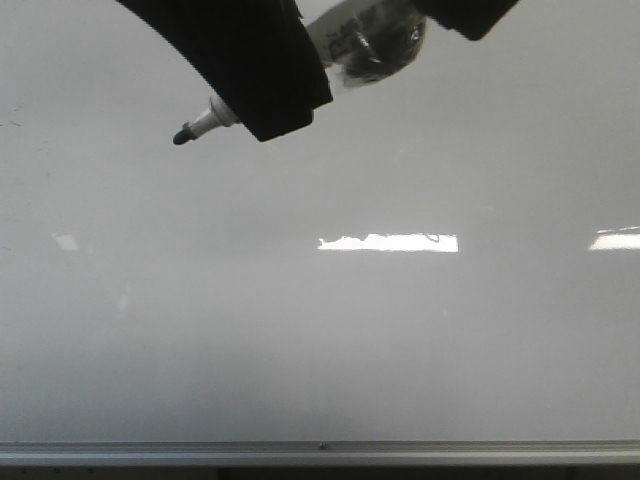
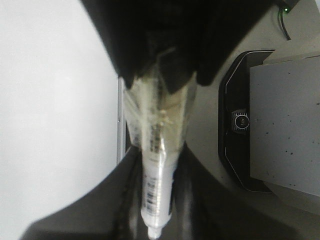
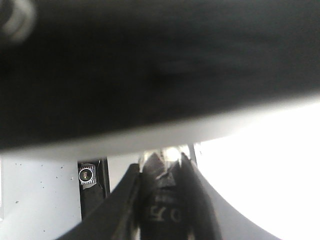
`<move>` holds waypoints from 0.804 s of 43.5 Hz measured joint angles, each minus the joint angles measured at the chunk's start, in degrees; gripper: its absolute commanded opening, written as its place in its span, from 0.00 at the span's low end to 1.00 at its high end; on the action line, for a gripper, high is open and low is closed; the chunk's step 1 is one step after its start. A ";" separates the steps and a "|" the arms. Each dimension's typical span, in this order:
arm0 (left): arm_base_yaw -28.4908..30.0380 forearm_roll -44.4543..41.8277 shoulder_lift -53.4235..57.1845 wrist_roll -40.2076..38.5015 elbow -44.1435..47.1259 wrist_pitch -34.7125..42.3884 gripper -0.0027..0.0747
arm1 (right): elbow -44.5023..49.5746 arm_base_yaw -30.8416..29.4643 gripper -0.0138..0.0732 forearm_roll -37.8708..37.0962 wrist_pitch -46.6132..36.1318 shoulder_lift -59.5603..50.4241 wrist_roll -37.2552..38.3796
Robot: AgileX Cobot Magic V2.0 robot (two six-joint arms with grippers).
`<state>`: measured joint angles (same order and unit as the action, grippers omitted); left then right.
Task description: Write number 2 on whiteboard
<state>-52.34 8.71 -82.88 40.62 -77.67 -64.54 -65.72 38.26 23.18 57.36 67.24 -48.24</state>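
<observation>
Your left gripper [image 2: 159, 200] is clamped on the marker [image 1: 215, 120], tip bare, above the whiteboard [image 1: 300, 340]. The right gripper [image 3: 161, 195] pinches a dark cap-like piece. No number 2 visible. Light, stiff, slick barrel: grip mid-body.

The marker [image 1: 215, 119] is held above the whiteboard [image 1: 300, 340], its tip pointing toward 8 o'clock; the edge rail [image 1: 320, 452] lies at 6 o'clock.

I see the whiteboard [image 1: 300, 340] covering nearly the whole worktop, glossy grey-white, lying flat, with a silver rail along its near edge and bright rectangular glare across the middle. At the right end of the central glare I can make out a tiny dark mark [image 1: 432, 239]; I cannot tell whether it is the number 2.
</observation>
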 measured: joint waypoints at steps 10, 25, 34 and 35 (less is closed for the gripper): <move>0.47 -0.10 1.12 -0.42 0.00 0.11 0.61 | 0.00 0.00 0.20 -0.11 0.12 0.00 1.17; 14.55 4.14 15.22 -3.17 4.20 0.11 0.60 | -0.09 -5.30 0.20 -9.62 1.98 -3.91 14.72; 29.01 9.65 26.14 -4.17 12.62 2.60 0.60 | -0.09 -13.77 0.20 -13.45 2.94 -9.33 27.23; 30.64 9.88 27.12 -4.44 13.60 2.98 0.60 | -0.09 -14.86 0.20 -13.45 2.98 -9.82 28.41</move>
<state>-21.70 18.59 -55.76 36.18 -64.07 -61.56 -65.81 23.41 9.73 60.34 57.42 -19.82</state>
